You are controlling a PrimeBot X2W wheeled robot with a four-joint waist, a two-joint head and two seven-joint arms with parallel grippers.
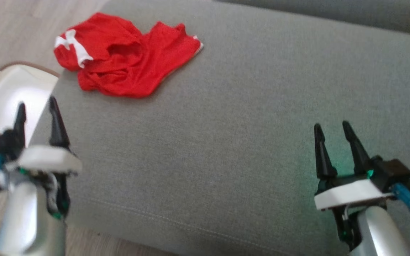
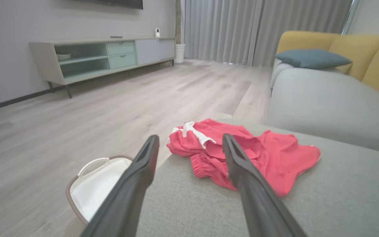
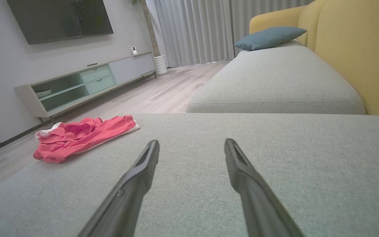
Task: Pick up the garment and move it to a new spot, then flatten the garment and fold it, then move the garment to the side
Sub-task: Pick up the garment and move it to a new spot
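Grey sofa seat (image 1: 233,142): broad, flat, fine woven upholstery with a stitched seam along the near edge, across the middle of the head view.

Garment (image 1: 119,60): red mesh fabric with white trim, soft and crumpled in a loose heap. It lies at the upper left of the head view, on the seat's corner close to the edge. It is neither flattened nor folded. Judged progress: nothing done yet; pick-up, move, flattening, folding and shifting aside all remain.

Left gripper (image 1: 37,103): lower left, two long dark tapered fingers parted, holding nothing, short of the garment.

Right gripper (image 1: 331,125): lower right, fingers likewise parted and empty, above bare seat, well apart from the garment.

Basket (image 1: 9,92): rounded, white lining, brown woven rim, at the left edge of the frame, standing on the pale wood-plank floor (image 2: 77,108) beside the seat.

Background: yellow backrest (image 3: 357,49), smooth; blue cushion (image 3: 268,36), plump.
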